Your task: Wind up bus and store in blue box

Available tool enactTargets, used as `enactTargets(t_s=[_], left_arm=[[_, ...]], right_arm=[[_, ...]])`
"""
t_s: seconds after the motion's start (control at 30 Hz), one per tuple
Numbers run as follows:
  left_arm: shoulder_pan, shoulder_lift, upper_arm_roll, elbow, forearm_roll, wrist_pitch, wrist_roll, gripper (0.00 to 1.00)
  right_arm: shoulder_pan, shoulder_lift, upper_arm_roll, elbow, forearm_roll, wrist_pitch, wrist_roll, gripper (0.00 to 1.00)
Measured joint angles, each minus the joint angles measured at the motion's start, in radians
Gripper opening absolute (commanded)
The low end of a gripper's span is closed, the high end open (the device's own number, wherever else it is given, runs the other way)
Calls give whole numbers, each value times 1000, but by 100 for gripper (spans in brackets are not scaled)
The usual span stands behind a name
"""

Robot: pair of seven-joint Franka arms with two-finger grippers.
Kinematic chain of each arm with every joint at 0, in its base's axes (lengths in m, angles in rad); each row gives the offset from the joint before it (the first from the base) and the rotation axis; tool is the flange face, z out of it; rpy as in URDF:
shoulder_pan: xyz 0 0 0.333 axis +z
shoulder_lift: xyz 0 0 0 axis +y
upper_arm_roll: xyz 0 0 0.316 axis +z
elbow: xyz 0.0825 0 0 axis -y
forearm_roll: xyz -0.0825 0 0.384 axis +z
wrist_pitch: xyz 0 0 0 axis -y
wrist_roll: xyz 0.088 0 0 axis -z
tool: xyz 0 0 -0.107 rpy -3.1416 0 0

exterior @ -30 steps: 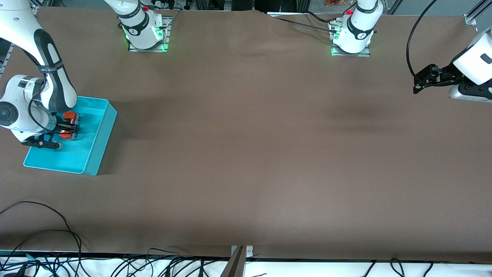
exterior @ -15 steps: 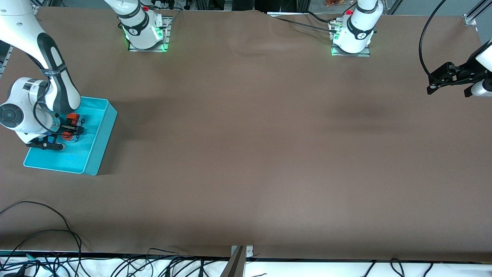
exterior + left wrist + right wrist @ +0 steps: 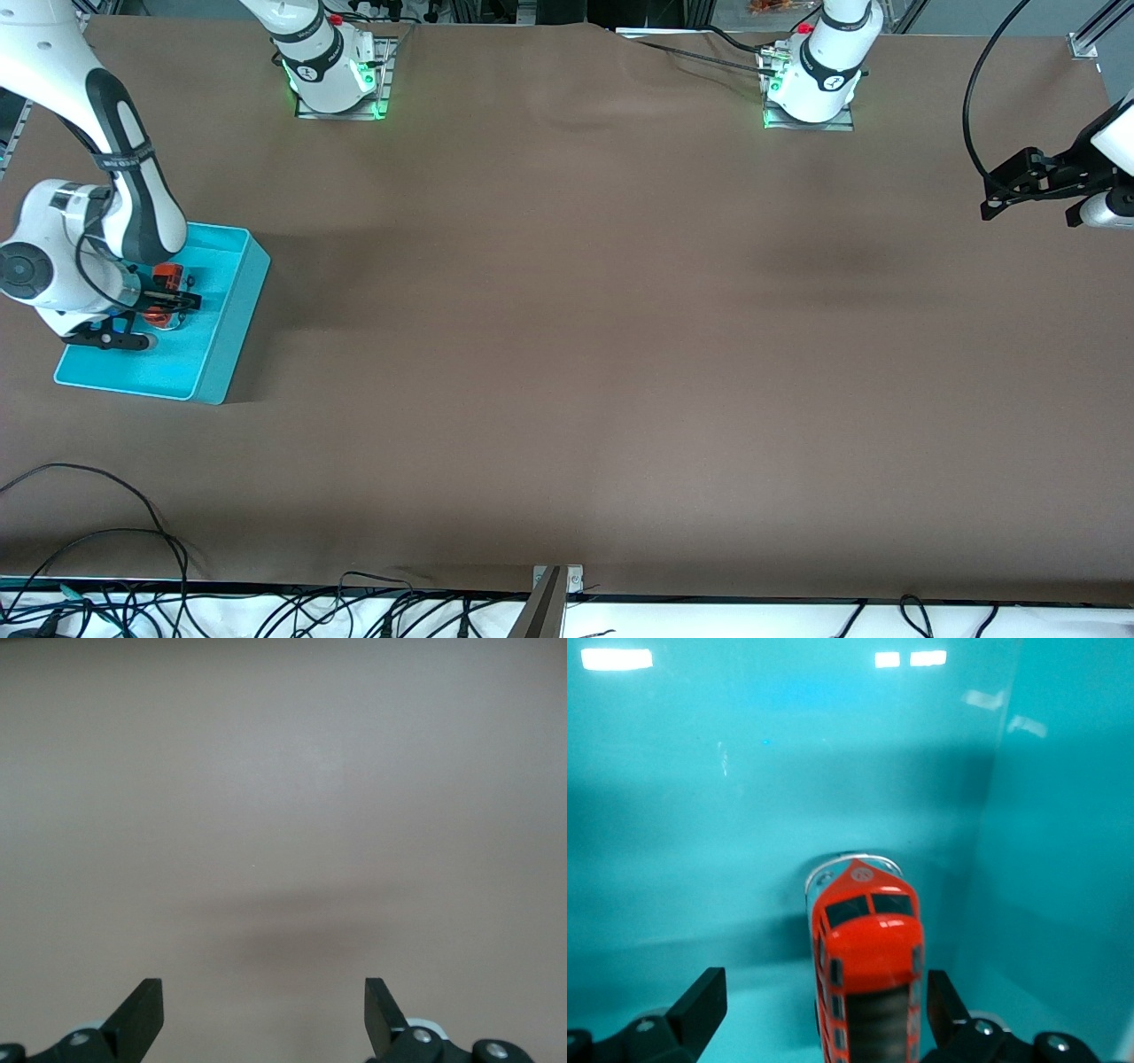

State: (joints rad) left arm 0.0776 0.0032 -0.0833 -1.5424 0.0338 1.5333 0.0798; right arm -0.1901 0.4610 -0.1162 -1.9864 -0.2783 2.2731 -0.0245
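Bus: we see the small orange-red toy bus with dark roof panel and white front (image 3: 864, 979) inside the bright turquoise rectangular plastic box (image 3: 221, 328), resting on the box floor close to one wall; in the front view only part of it (image 3: 165, 276) shows beside the right arm's wrist.

Box: it sits on the brown cloth-covered surface (image 3: 576, 354) at the right arm's end, with its low walls upright.

Right gripper: we find it (image 3: 824, 1010) down inside the box, its fingers (image 3: 704, 1001) spread wide on either side of the bus, with a clear gap on one side, so they grip nothing.

Left gripper: it (image 3: 264, 1005) hangs over bare surface at the left arm's end, well apart from the box, and its fingers (image 3: 142, 1010) stand wide apart and empty.
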Motion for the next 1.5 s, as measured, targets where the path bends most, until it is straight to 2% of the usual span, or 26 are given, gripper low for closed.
enactTargets(t_s=[0.3,0.57,0.87,1.07,1.34,1.5], left_arm=[[-1,5,-1,0,0,0,0,100],[-1,6,0,2,0,0,0,100],[-1,6,0,5,0,0,0,100],[-1,6,0,5,0,0,0,100],[-1,6,0,5,0,0,0,100],[-1,6,0,5,0,0,0,100]], right_arm=[[1,-113,37,56,0,-179,-1,100],[5,-196,66,66,12,-253,-1,100],[19,-331,68,84,160,-380,-1,100],[34,-402,67,149,230,-533,-1,100],[104,-417,53,290,285,-701,-1,100],[140,-417,51,345,331,-751,44,100]])
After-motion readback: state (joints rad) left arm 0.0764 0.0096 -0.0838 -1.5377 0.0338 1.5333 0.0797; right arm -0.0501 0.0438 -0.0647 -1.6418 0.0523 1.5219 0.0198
